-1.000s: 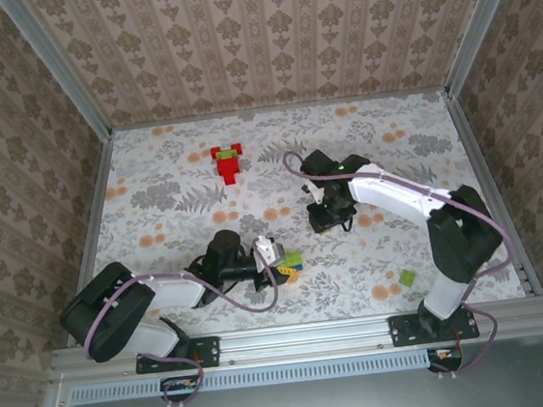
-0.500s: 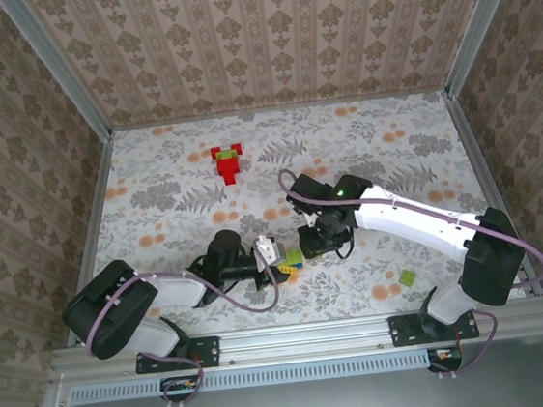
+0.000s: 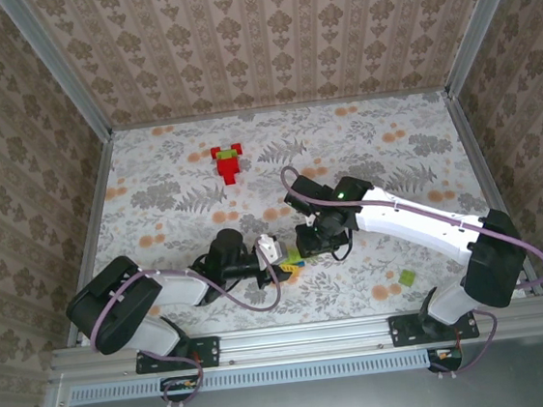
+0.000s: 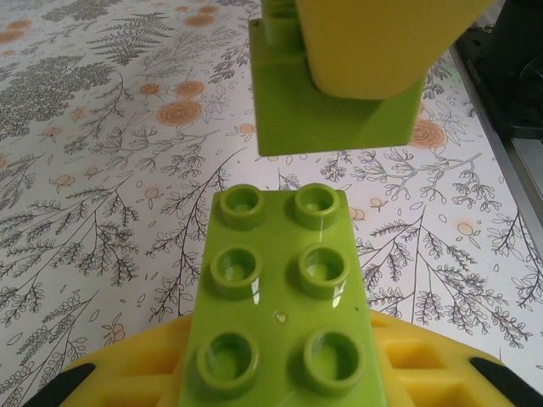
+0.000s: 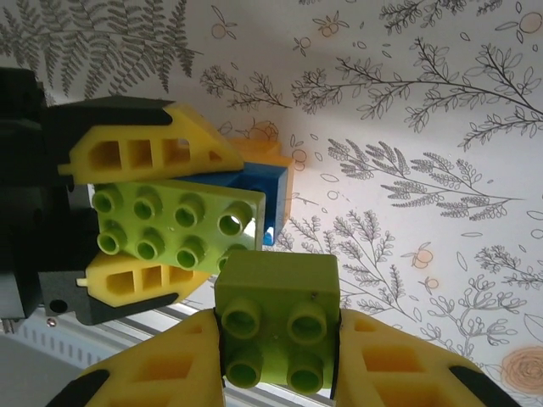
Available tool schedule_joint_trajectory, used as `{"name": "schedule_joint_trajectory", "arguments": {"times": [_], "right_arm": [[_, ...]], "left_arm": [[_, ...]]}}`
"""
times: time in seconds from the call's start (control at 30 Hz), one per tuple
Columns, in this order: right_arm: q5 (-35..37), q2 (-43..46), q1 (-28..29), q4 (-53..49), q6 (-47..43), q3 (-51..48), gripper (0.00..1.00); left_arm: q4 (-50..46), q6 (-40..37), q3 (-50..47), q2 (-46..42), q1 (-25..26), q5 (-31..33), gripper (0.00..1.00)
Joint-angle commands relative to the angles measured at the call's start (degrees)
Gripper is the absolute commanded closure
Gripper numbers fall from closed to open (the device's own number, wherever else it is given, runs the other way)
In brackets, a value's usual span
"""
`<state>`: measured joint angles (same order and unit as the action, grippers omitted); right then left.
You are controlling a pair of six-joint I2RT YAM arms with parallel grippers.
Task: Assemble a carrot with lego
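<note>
My left gripper is shut on a lime-green oblong lego brick with a blue brick and an orange brick stacked under it. Its yellow fingers clamp the long sides. In the right gripper, also shut, sits a lime-green square brick. That square brick hovers just past the far end of the oblong one, with a narrow gap between them. The two grippers meet at the front centre of the table.
A red lego piece with a green bit lies at the back left of centre. A small green brick rests at the front right. The aluminium rail runs along the near edge, a little in front of the grippers.
The right arm has swung down and left from mid-table, bringing its square green brick up to the left gripper's stack. The left arm has barely moved.
</note>
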<state>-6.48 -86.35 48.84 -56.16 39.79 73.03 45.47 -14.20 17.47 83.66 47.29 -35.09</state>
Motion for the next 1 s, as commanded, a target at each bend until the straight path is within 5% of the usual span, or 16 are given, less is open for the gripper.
{"name": "schedule_joint_trajectory", "arguments": {"times": [0.0,0.97], "right_arm": [[0.63,-1.17,0.35,1.88,2.4,1.47,0.8],[6.11,-6.98,3.41,-2.82,3.78,0.76,0.78]], "left_arm": [[-3.81,-1.36,0.32,1.67,0.48,1.62,0.77],[-4.26,-1.47,0.72,2.18,0.75,2.39,0.77]]}}
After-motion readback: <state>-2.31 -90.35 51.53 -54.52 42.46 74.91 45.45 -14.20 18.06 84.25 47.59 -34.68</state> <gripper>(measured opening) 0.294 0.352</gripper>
